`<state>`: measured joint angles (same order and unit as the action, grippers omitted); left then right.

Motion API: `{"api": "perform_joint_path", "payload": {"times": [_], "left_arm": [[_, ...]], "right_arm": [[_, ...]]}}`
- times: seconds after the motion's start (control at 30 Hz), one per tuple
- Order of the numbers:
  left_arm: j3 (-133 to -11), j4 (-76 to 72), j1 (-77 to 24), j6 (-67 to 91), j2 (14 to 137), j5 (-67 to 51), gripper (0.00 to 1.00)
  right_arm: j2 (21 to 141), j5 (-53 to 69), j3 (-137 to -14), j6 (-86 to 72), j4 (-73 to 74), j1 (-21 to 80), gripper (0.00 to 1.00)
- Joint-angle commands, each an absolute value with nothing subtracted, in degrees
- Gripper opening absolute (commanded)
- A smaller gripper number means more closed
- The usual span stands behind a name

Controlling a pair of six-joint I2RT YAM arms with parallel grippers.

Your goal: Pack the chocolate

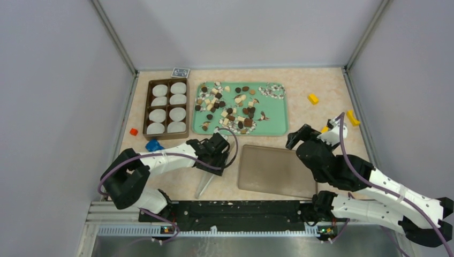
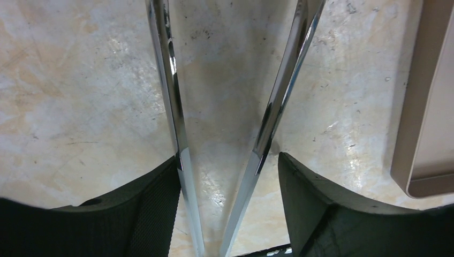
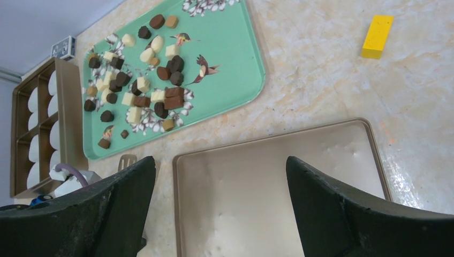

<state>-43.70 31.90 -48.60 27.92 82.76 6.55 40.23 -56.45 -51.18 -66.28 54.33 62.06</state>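
The chocolate lies as many small dark, tan and cream-white pieces on a green tray; it also shows in the right wrist view. My left gripper is open and straddles metal tongs that lie on the table. In the left wrist view the left finger touches one tong arm; the right finger stands just off the other. My right gripper is open and empty above the far edge of a flat tan tray, which also shows in the right wrist view.
A brown compartment box with white paper cups stands left of the green tray. Yellow blocks lie at the right. A red block and a blue piece lie by the left arm. Walls enclose the table.
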Motion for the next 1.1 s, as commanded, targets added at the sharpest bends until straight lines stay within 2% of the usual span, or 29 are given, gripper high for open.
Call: {"api": "perform_joint_path", "payload": {"times": [0.0, 0.07, 0.17, 0.27, 0.5, 0.67, 1.07], "left_arm": [[-43.8, 29.1, -48.8, 26.9, 82.0, 4.4, 0.67], [-44.0, 30.0, -48.8, 27.2, 82.4, 4.6, 0.67], [-44.6, 32.5, -48.8, 28.0, 82.0, 4.8, 0.74], [-44.1, 33.5, -48.8, 28.4, 80.0, 3.9, 0.76], [-41.9, 31.7, -48.8, 29.0, 80.0, 2.5, 0.66], [-41.0, 31.5, -48.8, 30.2, 81.0, 2.0, 0.71], [-40.3, 28.6, -48.8, 30.1, 82.7, 3.1, 0.65]], "right_arm": [[39.4, -56.6, -50.7, -68.6, 56.3, 61.7, 0.89], [39.2, -56.4, -50.6, -69.0, 56.6, 61.7, 0.89], [39.0, -56.2, -50.7, -69.2, 56.8, 61.7, 0.89], [38.9, -56.1, -50.8, -69.8, 57.6, 61.7, 0.88], [38.9, -55.5, -50.1, -70.6, 57.4, 61.7, 0.88], [38.9, -55.4, -50.0, -70.9, 57.6, 61.7, 0.88], [38.9, -54.9, -49.2, -71.5, 57.5, 61.7, 0.87]]}}
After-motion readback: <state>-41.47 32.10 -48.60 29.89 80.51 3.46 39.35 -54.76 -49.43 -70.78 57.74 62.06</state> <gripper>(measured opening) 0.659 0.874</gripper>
